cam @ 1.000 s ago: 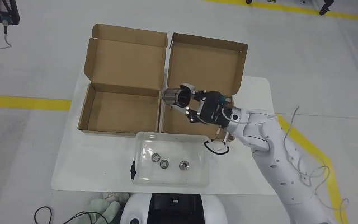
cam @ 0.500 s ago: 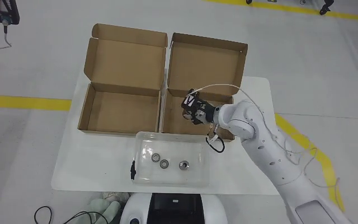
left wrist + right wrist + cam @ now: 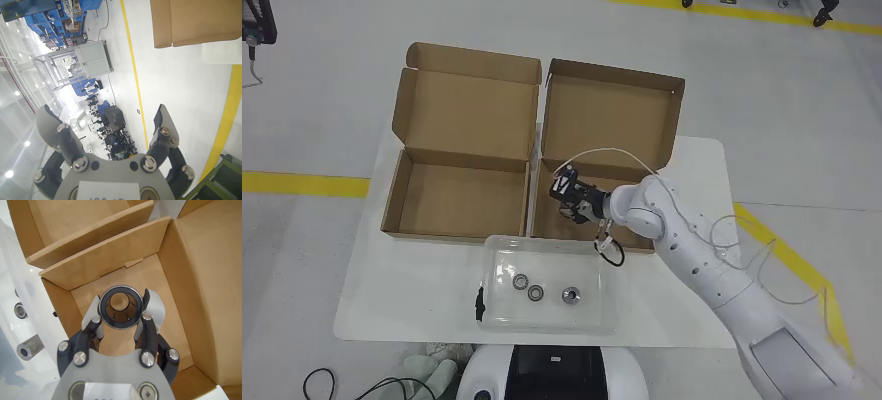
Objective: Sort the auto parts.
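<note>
Part in hand: sleeve bearing [image 3: 121, 308], a hollow metal cyl. with dark end ring. It is inside the right box, close to the wall shared with the left box. Whether it touches the floor cannot be told.
Right gripper [image 3: 122, 300]: clenched on the sleeve bearing, one finger on each side of the barrel.
Right box [image 3: 170, 298]: open cardboard, on far half of tabletop [image 3: 392, 290], right of centre. Lid hangs past the far edge and the floor is bare.
Left box [image 3: 452, 200]: just beside the right box, toward the far-left corner. Floor is also bare.
Tray [image 3: 500, 312]: clear plastic, at mid near edge, in front of both boxes. It holds three small parts [image 3: 536, 292].
Left gripper [image 3: 104, 113]: released, nothing betw. its fingers, and aimed off toward the room.
Step (judged): placing the bearing, approx. one part in hand and three unsorted.
Next move (judged): lower until the barrel is near the floor, then open. The round barrel may roll, so release low.
</note>
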Controlling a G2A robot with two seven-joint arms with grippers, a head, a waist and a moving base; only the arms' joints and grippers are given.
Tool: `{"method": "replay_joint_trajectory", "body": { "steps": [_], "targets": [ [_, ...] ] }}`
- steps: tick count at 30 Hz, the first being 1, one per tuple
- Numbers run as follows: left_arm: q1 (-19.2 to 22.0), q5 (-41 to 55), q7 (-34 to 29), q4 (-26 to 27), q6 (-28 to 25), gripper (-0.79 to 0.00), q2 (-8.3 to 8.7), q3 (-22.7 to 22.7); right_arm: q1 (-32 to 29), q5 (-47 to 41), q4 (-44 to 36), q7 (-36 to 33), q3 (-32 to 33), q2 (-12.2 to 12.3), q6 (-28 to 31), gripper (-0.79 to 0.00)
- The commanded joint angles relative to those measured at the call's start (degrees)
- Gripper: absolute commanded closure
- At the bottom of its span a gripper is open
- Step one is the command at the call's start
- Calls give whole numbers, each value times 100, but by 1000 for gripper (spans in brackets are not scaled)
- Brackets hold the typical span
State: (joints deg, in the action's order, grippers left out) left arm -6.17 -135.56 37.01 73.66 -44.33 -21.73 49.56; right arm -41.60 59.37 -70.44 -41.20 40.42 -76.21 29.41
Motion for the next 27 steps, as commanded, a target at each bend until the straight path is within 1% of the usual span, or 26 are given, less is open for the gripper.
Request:
{"method": "replay_joint_trajectory", "body": {
  "steps": [1, 8, 9, 10, 11, 14, 15, 16, 17, 18, 23, 27],
  "targets": [
    [0, 0, 0, 0, 0, -785, 0, 0, 71, 78, 188, 173, -92, -52, -11, 0],
    [0, 0, 0, 0, 0, -785, 0, 0, 243, 100, 557, 326, -276, -194, 16, 0],
    [0, 0, 0, 0, 0, -785, 0, 0, 249, 59, 595, 342, -281, -208, 40, -12],
    [0, 0, 0, 0, 0, -785, 0, 0, 254, 32, 646, 353, -287, -220, 62, -120],
    [0, 0, 0, 0, 0, -785, 0, 0, 262, 20, 688, 361, -298, -232, 82, -206],
    [0, 0, 0, 0, 0, -785, 0, 0, 304, -12, 796, 385, -340, -269, 213, -351],
    [0, 0, 0, 0, 0, -785, 0, 0, 322, -16, 835, 412, -354, -280, 285, -431],
    [0, 0, 0, 0, 0, -785, 0, 0, 343, -9, 863, 427, -370, -293, 338, -613],
    [0, 0, 0, 0, 0, -785, 0, 0, 363, -4, 871, 452, -386, -305, 392, -723],
    [0, 0, 0, 0, 0, -785, 0, 0, 381, -3, 887, 466, -392, -315, 425, -785],
    [0, 0, 0, 0, 0, -785, 0, 0, 429, -7, 864, 480, -341, -328, 477, -785],
    [0, 0, 0, 0, 0, -785, 0, 0, 383, 16, 531, 507, -160, -271, 458, -785]
  ]
}}
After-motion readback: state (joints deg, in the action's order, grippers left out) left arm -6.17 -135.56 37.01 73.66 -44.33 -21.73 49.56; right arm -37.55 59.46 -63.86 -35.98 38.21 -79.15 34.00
